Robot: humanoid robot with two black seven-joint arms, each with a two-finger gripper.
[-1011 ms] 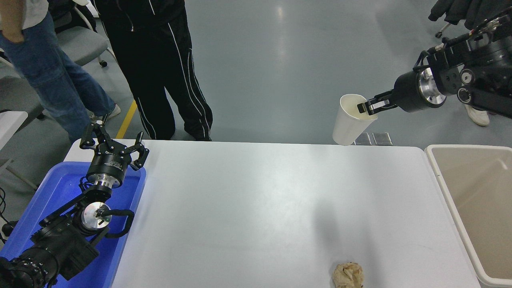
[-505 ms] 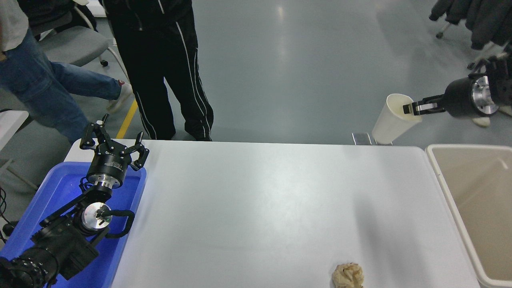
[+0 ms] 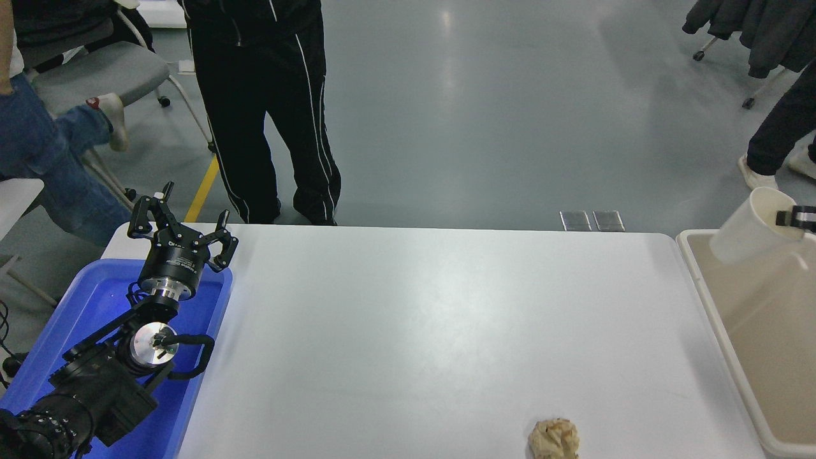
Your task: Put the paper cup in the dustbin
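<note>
The white paper cup (image 3: 747,228) hangs tilted in the air over the far end of the beige dustbin (image 3: 720,331), which stands off the table's right edge. My right gripper (image 3: 789,218) is shut on the cup's rim; only its fingertips show at the picture's right edge, the rest of the arm is out of view. My left gripper (image 3: 180,226) is open and parked over the blue tray at the lower left.
A crumpled tan paper ball (image 3: 554,438) lies near the table's front edge. The blue tray (image 3: 95,299) sits at the left end. People stand at the far left side and a person's legs show at the far right.
My right gripper has carried the cup to the right and downward, from above the table's far right corner to over the dustbin. The arm has mostly left the picture.
</note>
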